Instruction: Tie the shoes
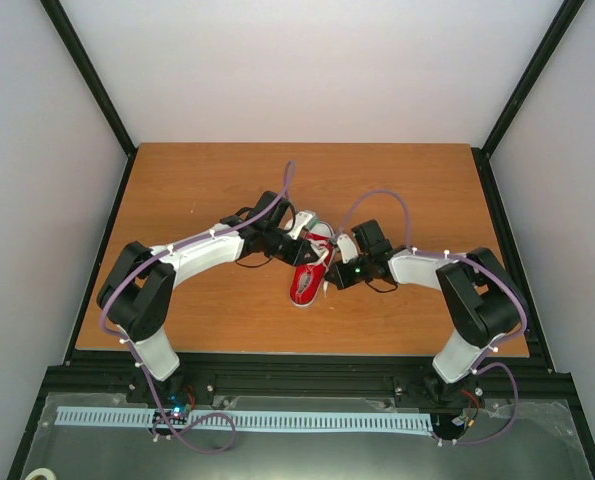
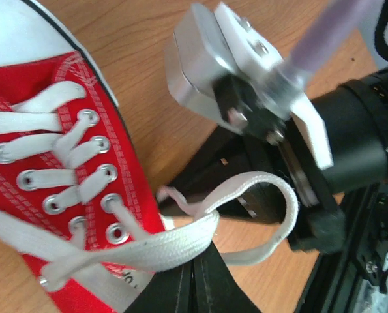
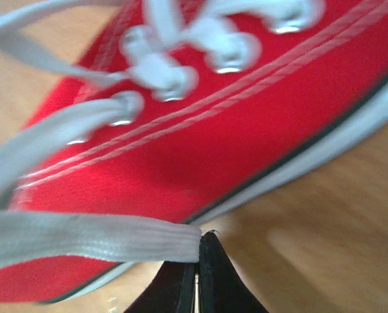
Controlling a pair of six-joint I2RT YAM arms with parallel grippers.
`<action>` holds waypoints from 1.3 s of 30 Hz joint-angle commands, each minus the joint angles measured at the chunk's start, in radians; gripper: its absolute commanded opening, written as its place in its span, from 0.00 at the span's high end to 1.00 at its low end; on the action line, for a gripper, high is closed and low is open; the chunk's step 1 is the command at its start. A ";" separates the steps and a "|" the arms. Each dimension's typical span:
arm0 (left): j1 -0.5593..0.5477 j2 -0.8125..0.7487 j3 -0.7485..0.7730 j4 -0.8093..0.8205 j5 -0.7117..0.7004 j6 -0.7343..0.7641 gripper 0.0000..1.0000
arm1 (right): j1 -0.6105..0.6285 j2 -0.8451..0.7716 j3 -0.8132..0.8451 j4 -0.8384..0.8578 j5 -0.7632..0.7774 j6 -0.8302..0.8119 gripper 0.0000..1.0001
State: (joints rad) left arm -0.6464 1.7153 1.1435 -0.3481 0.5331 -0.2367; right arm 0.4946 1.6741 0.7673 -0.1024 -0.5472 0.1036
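A small red sneaker (image 1: pixel 307 278) with white sole and white laces lies mid-table, toe toward the far edge. My left gripper (image 1: pixel 289 247) sits at its left side by the laces, my right gripper (image 1: pixel 329 277) at its right side. In the left wrist view the left gripper (image 2: pixel 195 266) is shut on a white lace (image 2: pixel 174 244) that loops past its tip beside the shoe (image 2: pixel 44 130). In the right wrist view the right gripper (image 3: pixel 197 257) is shut on the other lace (image 3: pixel 89 238), pulled taut along the shoe's red side (image 3: pixel 200 150).
The right arm's wrist and black gripper body (image 2: pixel 291 137) hang close in front of the left gripper. The wooden table (image 1: pixel 197 190) has black frame rails at its edges, and white walls stand around it.
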 commanded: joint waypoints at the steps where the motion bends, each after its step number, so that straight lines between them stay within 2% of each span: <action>1: -0.009 -0.029 0.012 -0.029 0.115 -0.043 0.99 | -0.004 -0.036 -0.006 0.017 0.213 0.064 0.97; 6: -0.009 -0.054 0.000 -0.143 0.248 -0.054 0.99 | -0.004 -0.081 -0.019 -0.016 0.309 0.116 0.97; 11: 0.001 -0.105 0.014 -0.336 0.236 -0.001 0.99 | -0.007 -0.095 -0.013 -0.053 0.385 0.161 0.97; 16: 0.074 -0.161 0.026 -0.478 0.216 0.000 0.99 | -0.020 -0.119 -0.011 -0.091 0.462 0.207 0.97; 21: 0.128 -0.189 0.078 -0.603 0.019 0.032 0.99 | -0.033 -0.142 -0.011 -0.124 0.509 0.232 0.97; 29: 0.128 -0.147 0.094 -0.491 -0.324 0.003 0.99 | -0.045 -0.162 -0.021 -0.167 0.596 0.289 0.97; 33: 0.128 -0.061 0.115 -0.498 -0.408 -0.002 0.99 | -0.066 -0.170 -0.034 -0.230 0.669 0.366 0.97; 39: 0.128 -0.060 0.118 -0.503 -0.585 0.017 0.99 | -0.112 -0.238 -0.091 -0.293 0.737 0.473 0.97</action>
State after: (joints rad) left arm -0.5182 1.6752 1.2243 -0.8486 0.1135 -0.2317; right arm 0.4072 1.4921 0.7090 -0.3286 0.0978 0.4770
